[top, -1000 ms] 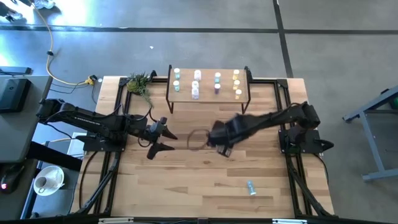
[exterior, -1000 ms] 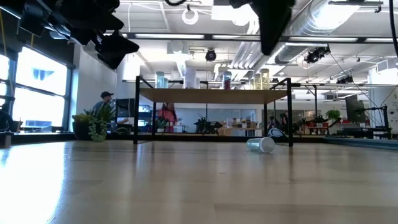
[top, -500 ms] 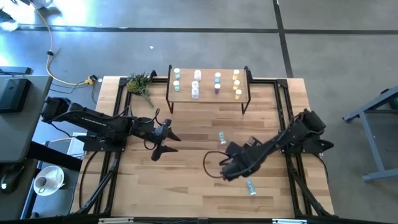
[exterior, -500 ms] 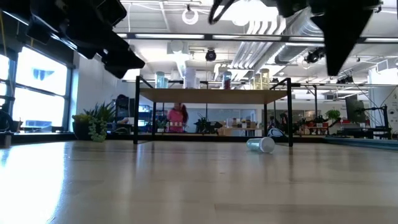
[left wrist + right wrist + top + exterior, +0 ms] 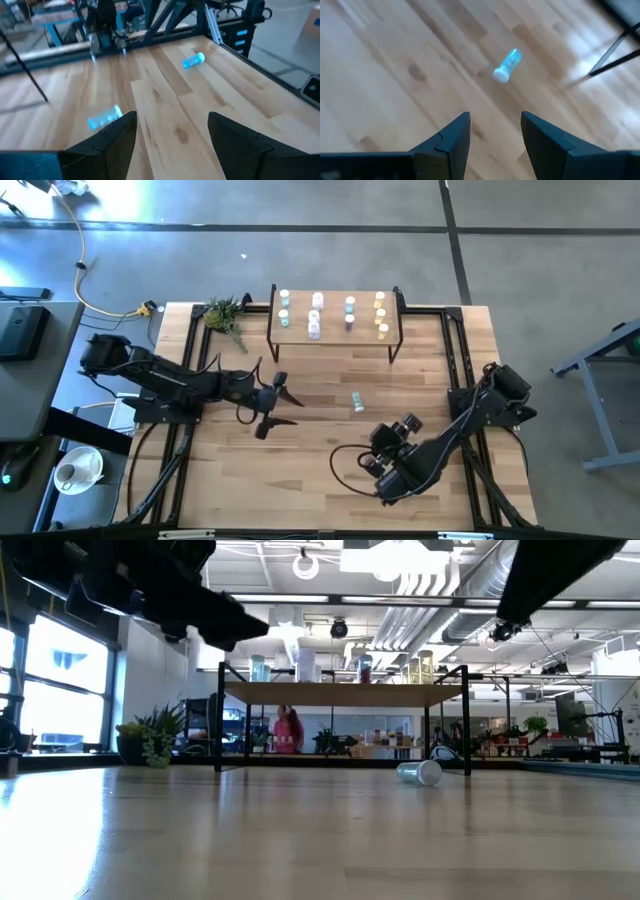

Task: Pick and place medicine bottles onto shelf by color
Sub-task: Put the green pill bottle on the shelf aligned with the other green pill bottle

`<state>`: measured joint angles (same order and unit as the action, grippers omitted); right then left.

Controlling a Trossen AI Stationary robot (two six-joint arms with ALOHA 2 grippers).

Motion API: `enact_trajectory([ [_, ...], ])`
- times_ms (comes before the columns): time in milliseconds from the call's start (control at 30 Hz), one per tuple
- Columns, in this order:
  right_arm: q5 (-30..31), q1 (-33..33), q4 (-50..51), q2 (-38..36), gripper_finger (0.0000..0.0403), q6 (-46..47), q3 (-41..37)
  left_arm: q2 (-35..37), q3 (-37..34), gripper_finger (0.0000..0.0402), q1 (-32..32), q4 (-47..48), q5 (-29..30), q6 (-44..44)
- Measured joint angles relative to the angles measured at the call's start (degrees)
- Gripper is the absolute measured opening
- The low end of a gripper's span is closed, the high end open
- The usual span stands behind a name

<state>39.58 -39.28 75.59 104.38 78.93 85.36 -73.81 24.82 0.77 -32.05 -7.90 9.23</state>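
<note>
The shelf (image 5: 335,330) stands at the table's far middle, with several medicine bottles (image 5: 315,315) upright on it in columns by colour. One light blue bottle (image 5: 357,401) lies on its side mid-table, ahead of my open left gripper (image 5: 282,406), also seen as the nearer bottle (image 5: 104,118). A second blue bottle (image 5: 506,65) lies on its side on the wood, under my open right gripper (image 5: 495,117). In the high view my right gripper (image 5: 385,478) covers it near the table's front right. Neither gripper touches a bottle.
A small plant (image 5: 225,315) sits left of the shelf. Black frame rails (image 5: 465,380) run along both sides of the table. A dark cable loop (image 5: 345,465) hangs by the right gripper. A person (image 5: 285,728) stands in the room behind the shelf.
My right gripper has swung from the table's middle toward the near right, sinking and rolling; it has uncovered the mid-table bottle and now hangs over the near one. My left gripper has moved a little toward the right and down, and has rolled. Both stay open.
</note>
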Motion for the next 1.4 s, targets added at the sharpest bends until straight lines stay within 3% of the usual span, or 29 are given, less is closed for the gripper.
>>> enact_trajectory([
  [167,0.5,2.3,2.7,0.0,0.0165,-1.4,1.6,-2.6,4.9,0.0234,0.0,2.4,0.0,7.0],
  [333,4.5,5.5,4.5,0.0,0.0165,-1.9,3.6,-5.1,11.1,0.0234,1.5,10.9,0.0,12.0],
  [533,5.0,8.5,5.2,0.0,0.0165,-2.2,3.8,-7.5,17.2,0.0234,4.7,20.5,0.0,19.8],
  [933,7.4,12.5,-0.7,0.3,0.0165,-0.5,3.8,-7.6,19.4,0.0234,6.4,35.9,0.0,14.8],
  [1233,4.4,15.5,-0.8,2.6,0.0165,-0.9,3.8,-7.6,19.1,0.0234,2.0,49.7,-0.1,11.1],
  [1400,4.4,17.0,-0.8,2.6,0.0165,-0.9,3.8,-7.6,19.1,0.0234,-1.5,52.9,0.0,8.8],
])
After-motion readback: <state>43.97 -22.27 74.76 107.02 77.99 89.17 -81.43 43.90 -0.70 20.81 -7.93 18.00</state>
